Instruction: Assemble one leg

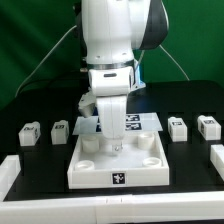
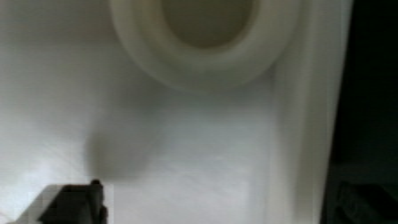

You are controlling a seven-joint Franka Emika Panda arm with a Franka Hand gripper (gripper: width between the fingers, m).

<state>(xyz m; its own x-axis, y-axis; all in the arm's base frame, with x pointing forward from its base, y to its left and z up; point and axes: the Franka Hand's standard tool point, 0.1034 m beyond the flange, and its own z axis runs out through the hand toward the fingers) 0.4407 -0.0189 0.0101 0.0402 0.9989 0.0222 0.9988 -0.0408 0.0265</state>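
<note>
Several small white legs with square tags lie on the black table: two at the exterior view's left (image 1: 28, 131) (image 1: 60, 128) and two at its right (image 1: 177, 127) (image 1: 208, 126). The large white slab (image 1: 150, 160) with round corner sockets lies at the front middle. My gripper (image 1: 109, 143) is lowered onto the slab's back part, jaws apart, with the slab's back wall between them. In the wrist view the slab's white surface (image 2: 196, 140) and one round socket (image 2: 205, 40) show, very close. Two dark fingertips show at the edge. No leg shows in the wrist view.
The marker board (image 1: 148, 119) lies flat behind the slab. White bars sit at the front left (image 1: 8, 172) and front right (image 1: 217, 160) of the table. Cables hang behind the arm.
</note>
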